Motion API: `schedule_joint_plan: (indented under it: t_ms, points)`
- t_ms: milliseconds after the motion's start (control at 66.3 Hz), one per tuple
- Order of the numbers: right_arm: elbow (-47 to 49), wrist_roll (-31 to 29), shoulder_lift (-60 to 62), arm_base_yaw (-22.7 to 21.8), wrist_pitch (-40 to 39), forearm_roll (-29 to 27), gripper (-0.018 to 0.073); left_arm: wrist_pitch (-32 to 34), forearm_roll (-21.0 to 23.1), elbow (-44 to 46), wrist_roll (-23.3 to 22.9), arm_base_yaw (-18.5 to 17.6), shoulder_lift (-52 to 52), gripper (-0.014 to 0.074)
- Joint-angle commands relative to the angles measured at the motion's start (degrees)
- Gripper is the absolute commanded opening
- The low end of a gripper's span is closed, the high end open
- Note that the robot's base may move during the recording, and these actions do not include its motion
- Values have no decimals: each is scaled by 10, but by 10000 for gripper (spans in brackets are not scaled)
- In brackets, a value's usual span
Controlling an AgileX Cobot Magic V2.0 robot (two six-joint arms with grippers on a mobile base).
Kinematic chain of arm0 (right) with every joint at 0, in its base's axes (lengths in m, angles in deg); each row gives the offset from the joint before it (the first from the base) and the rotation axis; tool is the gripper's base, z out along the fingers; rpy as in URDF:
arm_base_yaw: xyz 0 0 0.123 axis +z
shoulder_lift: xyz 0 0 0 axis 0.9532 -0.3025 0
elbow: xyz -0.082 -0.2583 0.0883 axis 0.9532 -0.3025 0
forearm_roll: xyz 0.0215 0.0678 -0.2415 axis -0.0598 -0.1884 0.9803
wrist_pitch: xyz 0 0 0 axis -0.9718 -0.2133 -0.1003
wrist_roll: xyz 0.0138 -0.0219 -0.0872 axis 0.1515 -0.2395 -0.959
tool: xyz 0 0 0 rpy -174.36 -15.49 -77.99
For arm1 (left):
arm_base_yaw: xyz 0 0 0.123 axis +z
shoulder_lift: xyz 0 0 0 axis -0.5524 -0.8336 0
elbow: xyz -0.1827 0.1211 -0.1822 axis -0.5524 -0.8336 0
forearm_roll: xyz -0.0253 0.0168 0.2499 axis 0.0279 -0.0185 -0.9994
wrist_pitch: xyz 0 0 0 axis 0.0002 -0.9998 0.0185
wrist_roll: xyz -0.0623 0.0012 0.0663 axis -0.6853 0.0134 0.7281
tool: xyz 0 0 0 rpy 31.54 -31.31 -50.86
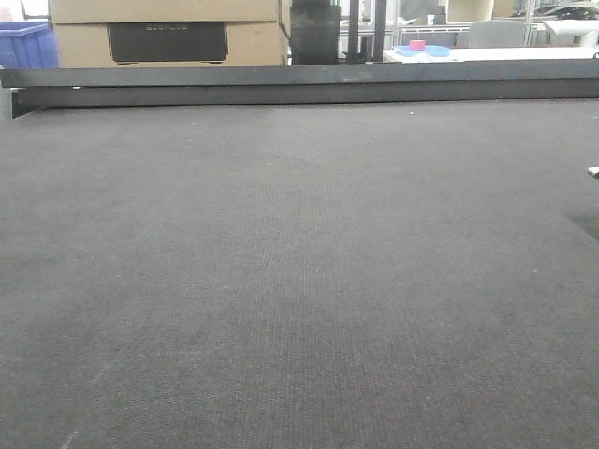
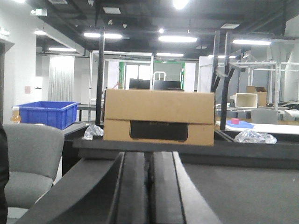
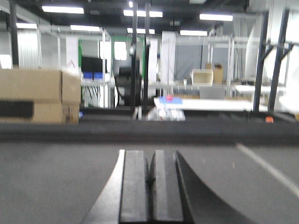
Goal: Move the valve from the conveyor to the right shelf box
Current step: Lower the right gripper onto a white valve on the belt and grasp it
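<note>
The conveyor (image 1: 281, 281), a broad dark grey woven belt, fills the front view, with its long black rail (image 1: 309, 86) along the far edge. No valve shows clearly; a small pale object (image 1: 593, 171) pokes in at the belt's right edge, too cut off to identify. Neither gripper shows in the front view. In the left wrist view my left gripper (image 2: 149, 156) is shut and empty, low over the belt (image 2: 243, 196) and facing the rail (image 2: 187, 149). In the right wrist view my right gripper (image 3: 150, 156) is shut and empty over the belt (image 3: 56, 182).
A cardboard box (image 2: 159, 116) stands just behind the rail, and it also shows in the front view (image 1: 168, 33). A blue bin (image 2: 46, 113) and a grey chair (image 2: 28, 158) are at the left. A white table (image 3: 205, 103) and metal racks stand behind.
</note>
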Motion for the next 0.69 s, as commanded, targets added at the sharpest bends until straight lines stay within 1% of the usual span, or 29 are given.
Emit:
schedule_joint_plan:
  t_ms: [0,60,75,121,151,166,241,287,362,407,468,543,664,679]
  points:
    - [62,0,-30,-3,43,-1,-17,-100,0,78,0,1,-38,-66]
    - [93,0,-63,-3,48,-1,106,-172,-1,136,0,1,-81,18]
    - [103,0,-74,-3,51,-1,153,-184,-1,154,0,1,-91,42]
    - [120,0,-103,-3,54,-1,267,-220,-1,192,0,1,-132,153]
    - [131,0,-119,-3,55,-1,330,-236,-1,212,0,1,-152,214]
    - [137,0,-132,-3,57,-1,375,-246,-1,226,0,1,-167,259]
    - [146,0,-175,-3,59,-1,512,-276,-1,267,0,1,-214,400]
    - [146,0,-200,-3,53,-1,575,-287,-1,284,0,1,-246,496]
    - [150,0,-242,-3,41,0,568,-282,-1,301,0,-13,-275,603]
    - [159,0,-263,-3,50,0,568,-280,-1,306,0,-23,-283,610]
    - [186,0,-295,-3,83,0,568,-282,-1,311,0,-35,-291,601]
    - [235,0,-340,-2,160,0,568,-280,-1,312,0,-46,-295,599]
    - [333,-9,-426,15,277,3,568,-280,1,312,0,-49,-299,599]
    - [351,-9,-442,18,306,4,568,-280,1,312,0,-49,-299,599]
